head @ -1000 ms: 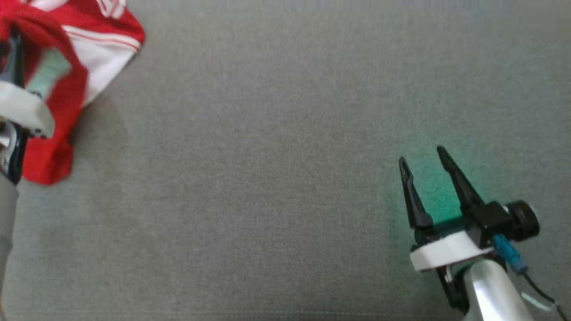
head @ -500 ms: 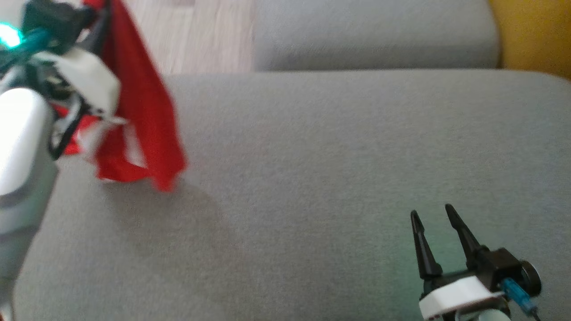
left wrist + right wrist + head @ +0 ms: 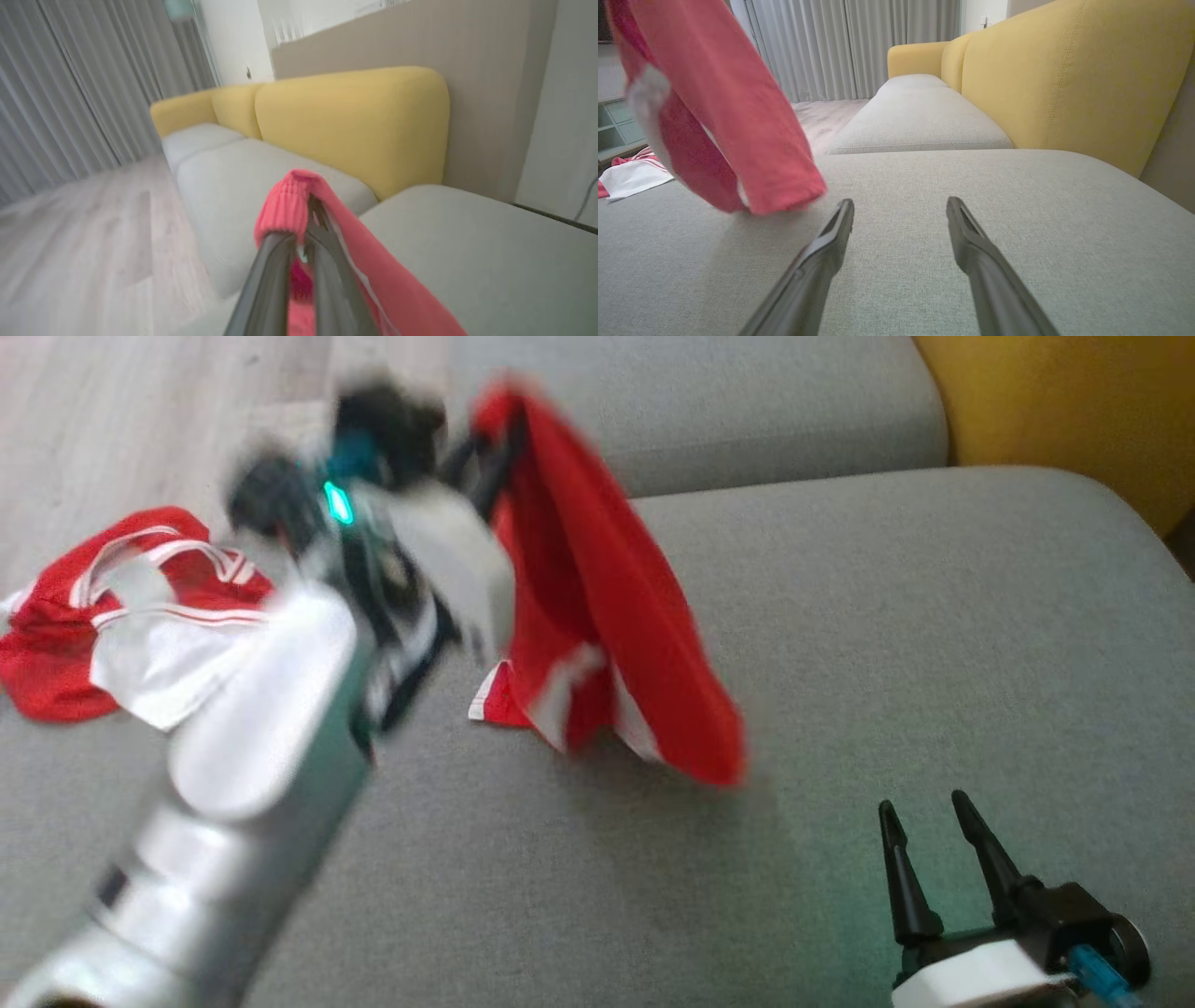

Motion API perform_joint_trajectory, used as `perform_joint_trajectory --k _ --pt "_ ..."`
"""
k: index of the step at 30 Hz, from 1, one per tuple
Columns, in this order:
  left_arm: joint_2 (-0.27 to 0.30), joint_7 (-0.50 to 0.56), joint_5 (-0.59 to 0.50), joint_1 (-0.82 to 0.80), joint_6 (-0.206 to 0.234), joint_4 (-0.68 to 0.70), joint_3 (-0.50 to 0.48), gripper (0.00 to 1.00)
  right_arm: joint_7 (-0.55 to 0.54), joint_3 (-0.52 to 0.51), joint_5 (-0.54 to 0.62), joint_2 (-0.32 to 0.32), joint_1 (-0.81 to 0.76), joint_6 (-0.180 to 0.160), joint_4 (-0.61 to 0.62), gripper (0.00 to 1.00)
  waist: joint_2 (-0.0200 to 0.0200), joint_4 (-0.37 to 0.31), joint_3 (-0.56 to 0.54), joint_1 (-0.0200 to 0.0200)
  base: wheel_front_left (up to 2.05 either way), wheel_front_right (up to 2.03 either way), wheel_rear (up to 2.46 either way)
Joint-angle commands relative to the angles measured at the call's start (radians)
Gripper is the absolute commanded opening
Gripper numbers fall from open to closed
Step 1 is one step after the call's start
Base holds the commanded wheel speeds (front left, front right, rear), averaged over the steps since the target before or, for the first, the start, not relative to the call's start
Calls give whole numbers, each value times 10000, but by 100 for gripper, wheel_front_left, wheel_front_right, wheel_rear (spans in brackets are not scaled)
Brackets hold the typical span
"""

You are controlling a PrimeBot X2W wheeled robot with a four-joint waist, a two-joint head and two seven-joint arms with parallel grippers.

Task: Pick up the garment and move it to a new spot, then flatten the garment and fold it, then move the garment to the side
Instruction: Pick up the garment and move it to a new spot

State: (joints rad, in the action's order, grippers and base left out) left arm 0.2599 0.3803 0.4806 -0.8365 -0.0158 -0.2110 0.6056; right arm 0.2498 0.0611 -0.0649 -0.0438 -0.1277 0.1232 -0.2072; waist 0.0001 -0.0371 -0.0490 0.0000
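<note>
Head view: left gripper (image 3: 499,448) clamps the ribbed edge of the red garment (image 3: 607,616) above the grey sofa cushion (image 3: 934,616) — lower it mid-cushion, hem first; right gripper (image 3: 922,803) waits, jaws apart.

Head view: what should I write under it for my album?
Left gripper holds a red garment over the grey sofa; right gripper sits open.

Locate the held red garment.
Head view, upper middle: the red garment hangs from the shut left gripper over the grey cushion, right of a second red-and-white garment.
</note>
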Motion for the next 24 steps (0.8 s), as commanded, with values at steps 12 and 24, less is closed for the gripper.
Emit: perform_joint_trajectory --k 12,24 --pt "316 -2076 1165 2936 1307 -3641 -1601 0 120 584 14 -64 1430 75 468 100 -1 -779 1434 0 0 0 0" --pt "53 -5047 1378 3171 1219 -5522 -2296 100 120 466 146 -64 1589 75 434 100 -1 -792 1761 0 0 0 0"
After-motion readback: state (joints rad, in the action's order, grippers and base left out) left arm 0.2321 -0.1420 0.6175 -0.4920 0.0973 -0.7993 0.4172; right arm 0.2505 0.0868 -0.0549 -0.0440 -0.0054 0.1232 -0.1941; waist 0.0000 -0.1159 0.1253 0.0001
